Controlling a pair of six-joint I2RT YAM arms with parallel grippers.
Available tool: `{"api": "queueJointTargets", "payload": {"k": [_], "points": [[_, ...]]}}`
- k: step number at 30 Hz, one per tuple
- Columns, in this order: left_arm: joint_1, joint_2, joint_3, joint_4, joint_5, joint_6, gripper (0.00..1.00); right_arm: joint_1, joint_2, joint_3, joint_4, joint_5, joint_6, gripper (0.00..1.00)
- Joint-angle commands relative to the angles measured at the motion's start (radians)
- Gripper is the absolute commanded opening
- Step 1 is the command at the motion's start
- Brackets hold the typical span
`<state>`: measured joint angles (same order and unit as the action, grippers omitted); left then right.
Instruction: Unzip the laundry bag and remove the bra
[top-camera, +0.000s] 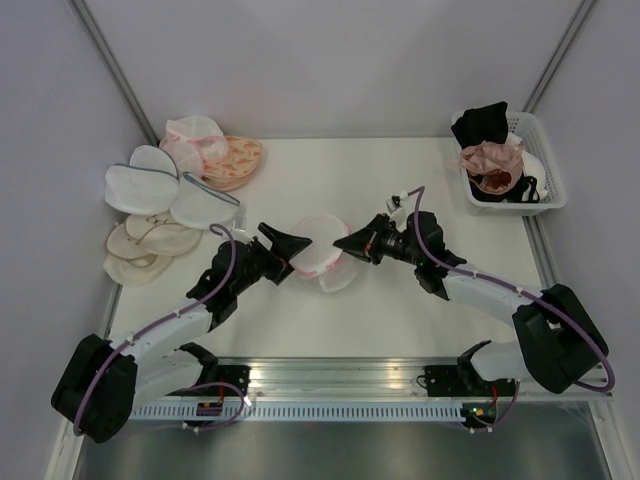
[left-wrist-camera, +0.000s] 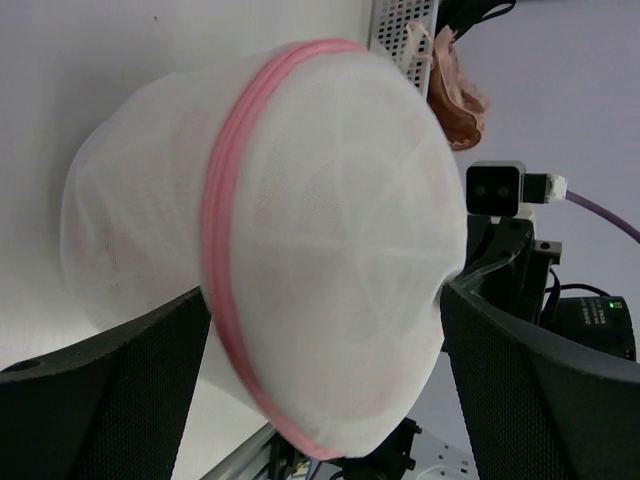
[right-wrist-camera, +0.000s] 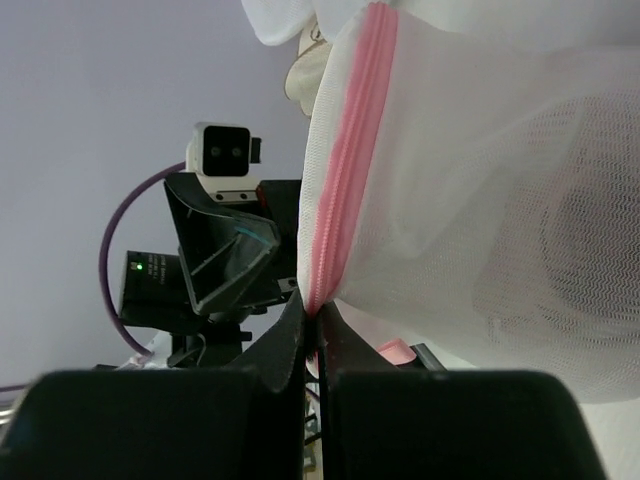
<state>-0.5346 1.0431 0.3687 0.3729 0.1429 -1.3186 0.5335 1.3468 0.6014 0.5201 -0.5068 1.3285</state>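
Observation:
The laundry bag (top-camera: 320, 255), a white mesh dome with a pink zipper rim, hangs between my two grippers just above the table's middle. My left gripper (top-camera: 292, 252) is open around its left side. In the left wrist view the bag (left-wrist-camera: 330, 240) fills the wide gap between the fingers (left-wrist-camera: 120, 385) and touches both. My right gripper (right-wrist-camera: 318, 312) is shut on the end of the pink zipper (right-wrist-camera: 345, 190), which looks closed along its seen length. The right gripper also shows in the top view (top-camera: 350, 243). The bra is hidden; only a faint shape shows through the mesh (right-wrist-camera: 560, 250).
A white basket (top-camera: 548, 195) at the back right holds a black garment (top-camera: 480, 122) and a darker pink bra (top-camera: 490, 160). At the back left lie white mesh bags with blue-grey trim (top-camera: 140, 185), an orange-patterned pouch (top-camera: 235, 160) and beige cups (top-camera: 150, 245). A metal rail (top-camera: 330, 375) runs along the near edge.

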Motion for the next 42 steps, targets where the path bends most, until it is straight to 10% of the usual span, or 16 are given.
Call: {"api": "queueJointTargets", "payload": {"k": [1,11,14,18,22,42], "points": [[-0.005,-0.002,0.042,0.061,-0.031,-0.054,0.97,0.023,-0.038,-0.002,-0.023,-0.001,-0.064,0.01],[-0.007,0.041,0.027,0.129,0.04,-0.051,0.21,0.026,-0.015,0.053,-0.163,0.034,-0.241,0.04],[-0.007,0.041,0.019,0.11,0.029,-0.048,0.02,0.026,-0.038,0.073,-0.222,0.047,-0.305,0.52],[-0.002,0.061,0.016,0.098,0.027,-0.033,0.02,0.028,-0.096,0.104,-0.348,0.088,-0.443,0.81],[0.004,0.106,0.033,0.124,0.066,-0.033,0.02,0.026,-0.15,0.113,-0.466,0.094,-0.579,0.85],[0.022,0.253,0.157,0.106,0.19,-0.113,0.02,0.187,-0.221,0.051,-0.565,0.321,-0.785,0.49]]}}
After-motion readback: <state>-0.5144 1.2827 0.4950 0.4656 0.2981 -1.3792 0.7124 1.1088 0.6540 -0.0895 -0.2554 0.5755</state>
